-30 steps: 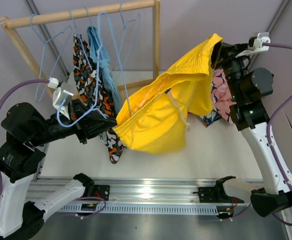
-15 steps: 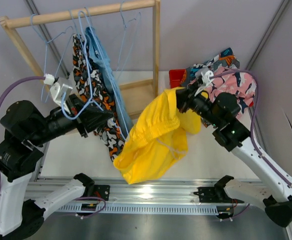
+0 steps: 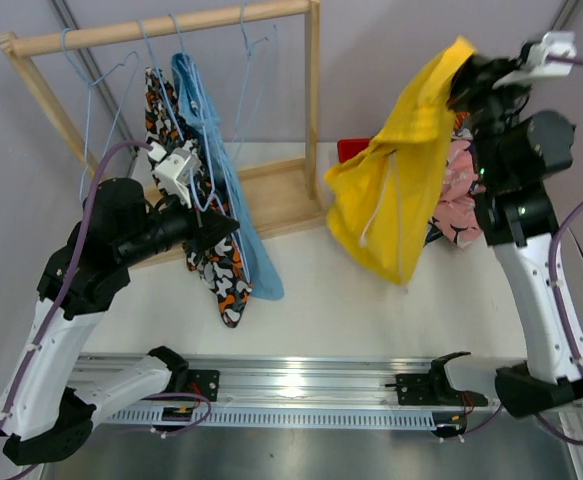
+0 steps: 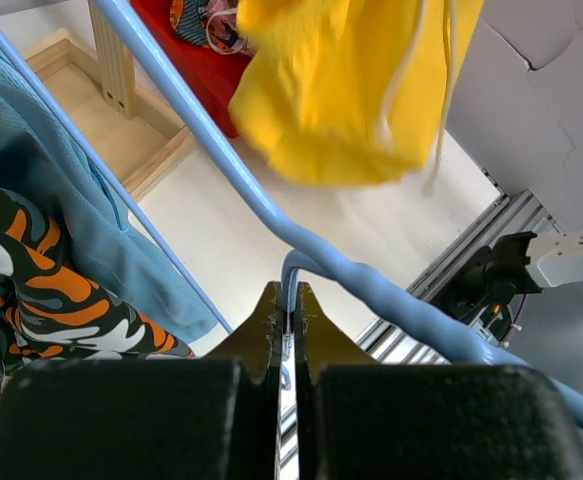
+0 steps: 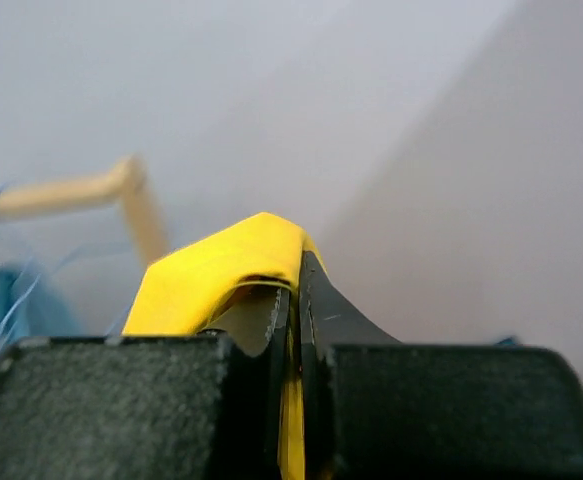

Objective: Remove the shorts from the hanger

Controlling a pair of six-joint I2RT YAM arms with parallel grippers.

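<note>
Your right jaws hold the yellow shorts [image 3: 401, 185] free; left jaws clamp the hanger [image 4: 241, 175]. Drop them next.

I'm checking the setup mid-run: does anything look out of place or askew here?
The yellow shorts hang crumpled from the right claw, high over the table, off every hanger. The left claw is shut on a blue hanger. Nothing looks torn or spilled.

Left arm [image 3: 121, 232] bent, reaching inward, left fingers [image 4: 259, 335] clamped; right arm [image 3: 519, 190] raised high, right fingers [image 5: 328, 312] clamped.
</note>
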